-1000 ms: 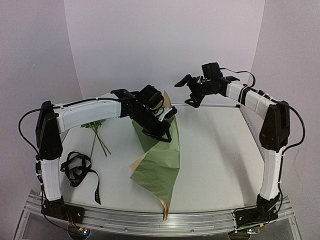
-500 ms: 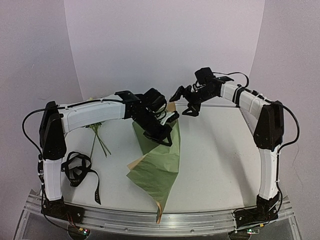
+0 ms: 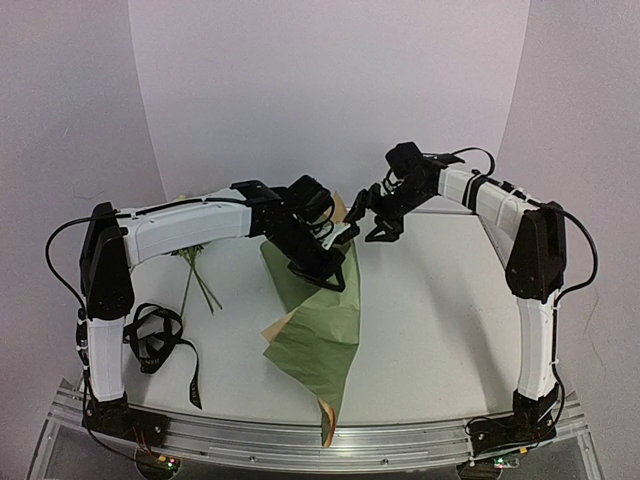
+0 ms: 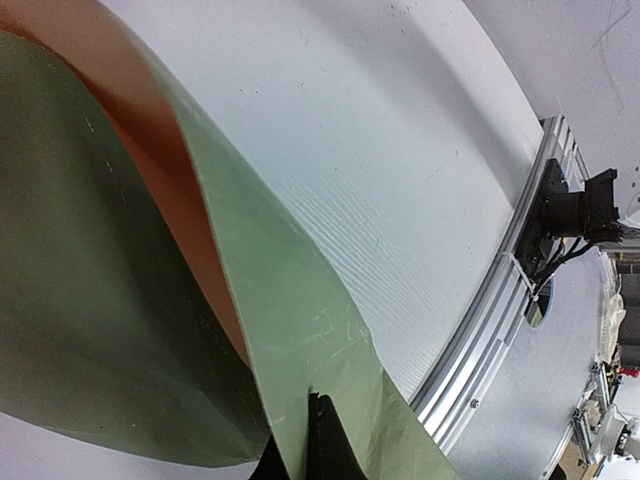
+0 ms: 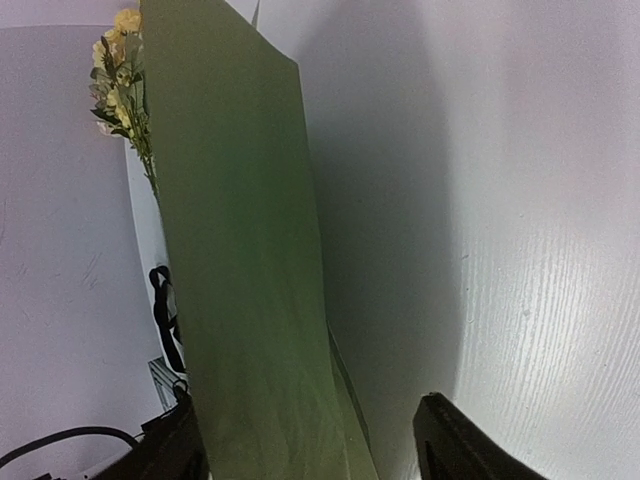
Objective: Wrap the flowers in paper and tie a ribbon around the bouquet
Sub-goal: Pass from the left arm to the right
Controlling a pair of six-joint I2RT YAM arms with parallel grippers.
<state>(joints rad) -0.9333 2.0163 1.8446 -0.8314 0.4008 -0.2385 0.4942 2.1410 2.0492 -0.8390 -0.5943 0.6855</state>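
Note:
The paper hangs over the table in a loose fold, olive green outside and tan-orange inside. My left gripper is shut on its upper part; in the left wrist view the dark fingertips pinch the green sheet. My right gripper is open at the paper's top right edge. In the right wrist view the sheet runs down between the two fingers, nearer the left one. The flowers lie on the table behind the left arm, with pale blooms. The black ribbon lies bundled at the front left.
The table's metal front rail runs below the paper's hanging tip. A flat white wall closes off the far side. The left arm's white link reaches over the flowers.
My right gripper has moved left and down to the paper's top edge, and its jaws have narrowed. The left gripper stays shut on the paper, whose lower part has swung slightly.

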